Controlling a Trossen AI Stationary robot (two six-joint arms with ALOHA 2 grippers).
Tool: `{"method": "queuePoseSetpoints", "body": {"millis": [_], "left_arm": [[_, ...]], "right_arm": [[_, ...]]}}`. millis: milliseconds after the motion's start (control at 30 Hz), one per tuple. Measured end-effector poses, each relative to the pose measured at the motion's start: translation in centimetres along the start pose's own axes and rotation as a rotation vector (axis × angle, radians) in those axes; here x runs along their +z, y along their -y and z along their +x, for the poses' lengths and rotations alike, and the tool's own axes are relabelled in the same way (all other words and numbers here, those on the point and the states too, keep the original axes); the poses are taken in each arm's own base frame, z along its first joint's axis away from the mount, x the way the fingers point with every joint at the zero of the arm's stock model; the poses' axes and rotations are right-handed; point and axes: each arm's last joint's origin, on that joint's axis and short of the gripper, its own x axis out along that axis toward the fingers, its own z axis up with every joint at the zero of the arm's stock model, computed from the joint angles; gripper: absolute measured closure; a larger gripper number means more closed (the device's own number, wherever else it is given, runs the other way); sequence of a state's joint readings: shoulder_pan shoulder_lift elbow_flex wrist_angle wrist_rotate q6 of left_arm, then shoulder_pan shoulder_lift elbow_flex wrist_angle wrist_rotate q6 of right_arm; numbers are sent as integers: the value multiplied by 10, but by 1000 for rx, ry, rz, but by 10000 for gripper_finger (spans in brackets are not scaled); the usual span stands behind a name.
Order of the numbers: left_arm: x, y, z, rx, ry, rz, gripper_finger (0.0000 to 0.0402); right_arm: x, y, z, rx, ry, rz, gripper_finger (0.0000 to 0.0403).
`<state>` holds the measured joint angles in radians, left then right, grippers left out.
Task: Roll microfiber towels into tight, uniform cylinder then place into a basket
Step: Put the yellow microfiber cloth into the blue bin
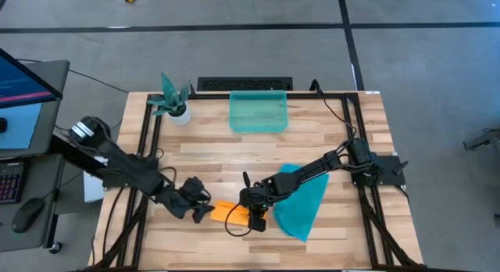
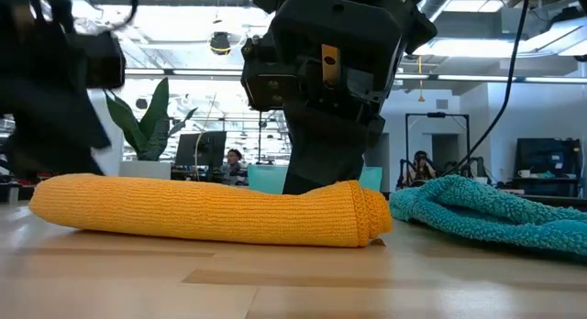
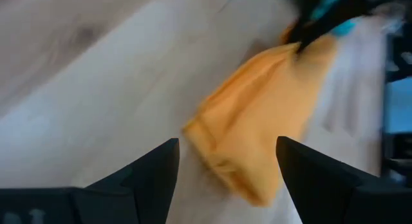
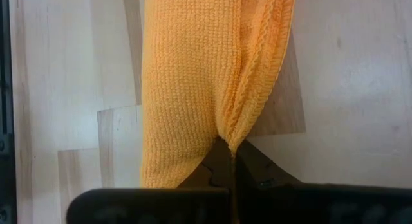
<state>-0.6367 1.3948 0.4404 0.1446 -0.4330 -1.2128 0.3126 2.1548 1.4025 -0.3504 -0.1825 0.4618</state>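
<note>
Pale wood planks make up the surface (image 1: 234, 159), with the basket (image 1: 258, 112) at its far edge, well apart from the work. The orange towel (image 1: 229, 212) lies near the front edge as a long soft roll. The right tool (image 4: 230, 161) is pinched shut on one end's hem; the left tool (image 3: 226, 172) is partly open just beside the other end, holding nothing. The teal towel (image 1: 303, 203) lies rumpled under the right arm. The roll looks light, limp and probably quick to unwind, so grip across its middle.
</note>
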Motion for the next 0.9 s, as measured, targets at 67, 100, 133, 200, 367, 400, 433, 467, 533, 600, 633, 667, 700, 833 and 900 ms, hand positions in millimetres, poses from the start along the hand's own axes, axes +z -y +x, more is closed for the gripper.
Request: {"method": "queuePoseSetpoints", "body": {"millis": [67,100,133,200,367,400,433,467,533,600,633,667,700,833,900], "left_arm": [[-2,-3,9,14,-27,-28,150],[-3,-4,14,10,-37,-41,150],[-3,-5,18,9,-48,-47,150],[-3,-6,25,0,-49,-47,150],[-2,-3,35,-65,-48,-18,151],[-2,-3,36,-71,-50,-16,151],[-2,-3,36,-75,-51,-13,151],[-2,-2,37,-77,-51,-12,151],[-3,-2,37,-80,-57,-12,156],[-3,-2,37,-85,-70,-6,171],[-3,-3,37,-85,-73,1,181],[-4,-3,38,-85,-75,9,194],[-4,-2,38,-88,-78,20,209],[-5,-2,38,-98,-94,52,285],[-5,-2,37,-104,-93,68,329]], "right_arm": [[0,0,0,0,0,0,389],[0,0,0,0,0,0,388],[0,0,0,0,0,0,387],[0,0,0,0,0,0,386],[0,0,0,0,0,0,389],[0,0,0,0,0,0,389],[0,0,0,0,0,1,389],[0,0,0,0,0,1,388],[0,0,0,0,1,1,387],[0,0,0,0,0,1,389],[0,0,0,0,0,1,390],[0,0,0,-1,0,1,391],[0,0,0,-1,0,1,391],[0,0,0,-15,5,1,390],[0,1,0,-20,8,0,390]]}}
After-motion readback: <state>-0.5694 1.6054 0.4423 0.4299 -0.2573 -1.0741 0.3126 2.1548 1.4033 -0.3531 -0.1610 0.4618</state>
